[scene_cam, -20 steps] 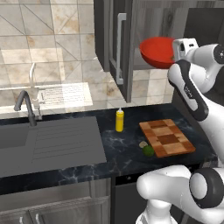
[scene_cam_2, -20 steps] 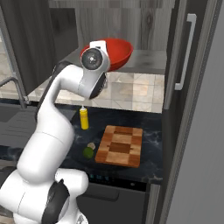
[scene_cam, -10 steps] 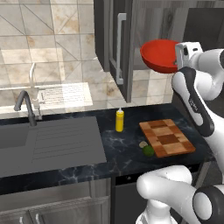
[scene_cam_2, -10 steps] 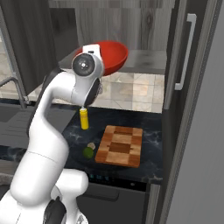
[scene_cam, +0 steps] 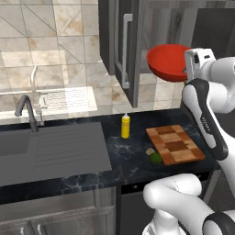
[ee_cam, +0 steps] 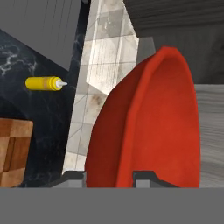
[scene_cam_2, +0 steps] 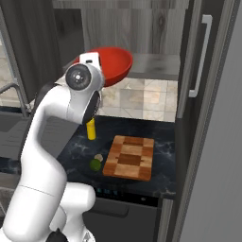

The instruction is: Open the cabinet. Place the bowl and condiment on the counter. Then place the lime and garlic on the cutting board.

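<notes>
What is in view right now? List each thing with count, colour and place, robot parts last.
Glossy red bowl: one, red, held in the air before the open cabinet.
Dark grey wood-grain wall cabinet: one, door open.
Yellow squeeze bottle: one, upright on the counter.
Black marble-look counter: one.
Checkered wooden cutting board: one, brown-orange, on the counter, bare.
Green lime: one, on the counter beside the board.
Pale garlic bulb: one, touching the lime.
Grey sink: one, left.
Gripper: one, shut on the bowl's rim.
</notes>
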